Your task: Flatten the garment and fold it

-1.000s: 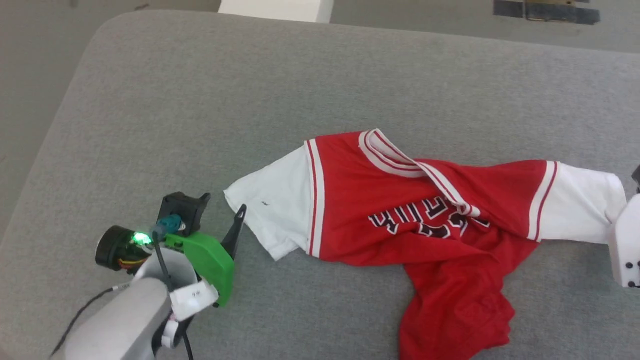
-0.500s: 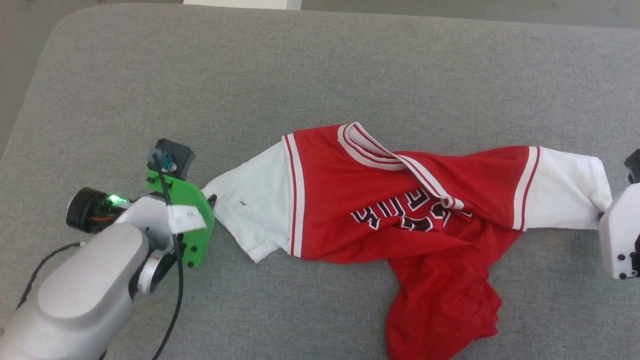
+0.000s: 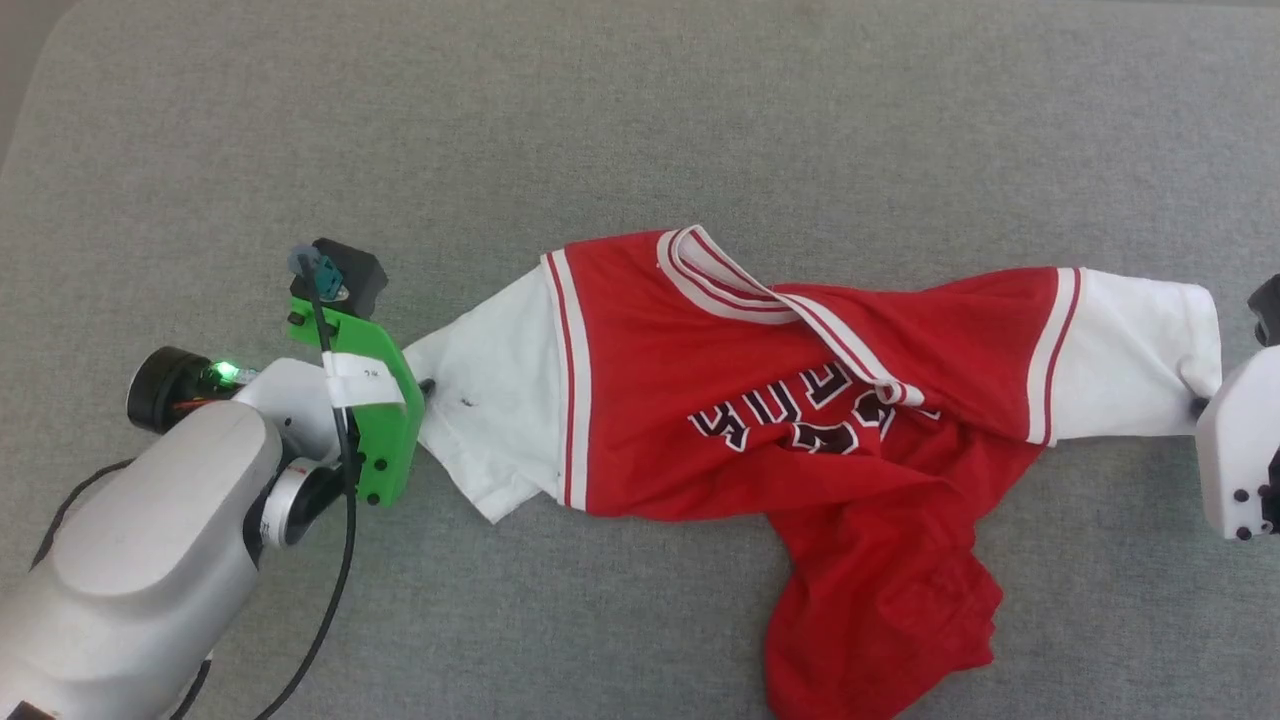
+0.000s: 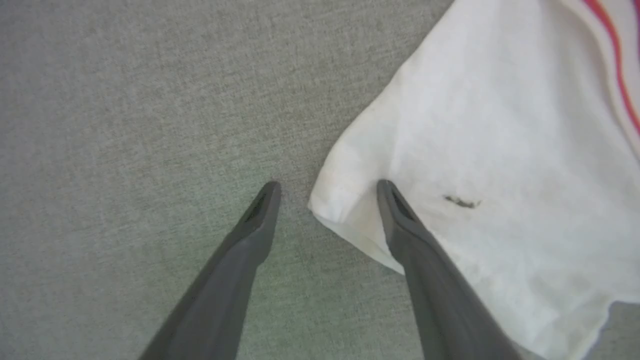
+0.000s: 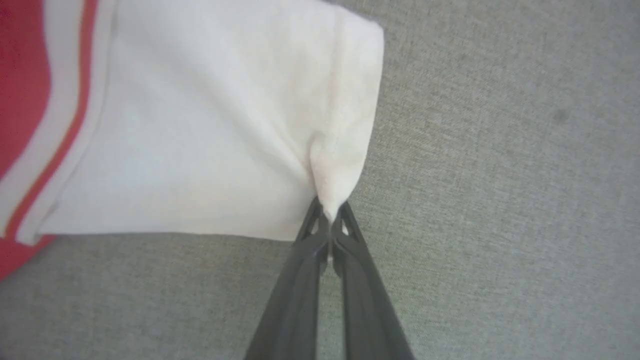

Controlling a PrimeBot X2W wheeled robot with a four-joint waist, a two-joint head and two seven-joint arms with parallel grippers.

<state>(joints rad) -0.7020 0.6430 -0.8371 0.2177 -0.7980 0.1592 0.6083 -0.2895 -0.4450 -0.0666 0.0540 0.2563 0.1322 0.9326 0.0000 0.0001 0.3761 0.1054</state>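
Garment point(image 3: 640, 400) red, white sleeves, rumpled; right pincer point(image 5: 330, 210) clamped on sleeve hem, left pincer point(image 4: 327, 185) agape astride other sleeve corner.

A desk point(image 3: 700, 120) covered in grey woven fabric is stretching across the head view, its rounded corner curving away at the upper left, where a sliver of paler floor point(image 3: 14, 40) is showing. Soft, even light is falling across the cloth, casting faint shadows.
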